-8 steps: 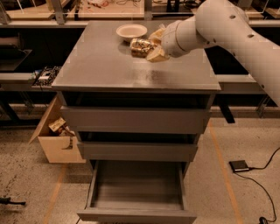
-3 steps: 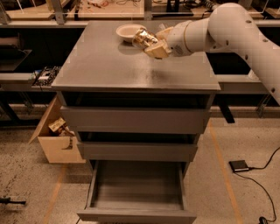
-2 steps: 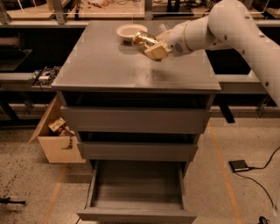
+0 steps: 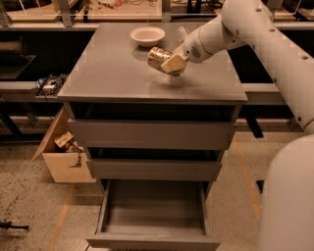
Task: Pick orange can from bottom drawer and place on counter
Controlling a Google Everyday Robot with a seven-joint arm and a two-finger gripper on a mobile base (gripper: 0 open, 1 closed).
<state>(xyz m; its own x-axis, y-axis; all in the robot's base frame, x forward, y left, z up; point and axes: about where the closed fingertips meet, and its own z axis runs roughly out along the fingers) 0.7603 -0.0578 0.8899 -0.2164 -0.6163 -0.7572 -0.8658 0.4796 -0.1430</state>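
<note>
The orange can is held tilted on its side, just above the grey counter, near its back middle. My gripper is shut on the can, with a tan finger pad across its front. The white arm reaches in from the right. The bottom drawer is pulled open and its inside shows nothing in it.
A white bowl sits on the counter just behind and left of the can. An open cardboard box stands on the floor left of the cabinet. A wooden workbench runs along the back. The two upper drawers are partly open.
The gripper with the can has turned and come down a little over the counter, and is still moving. The can stays in the grip.
</note>
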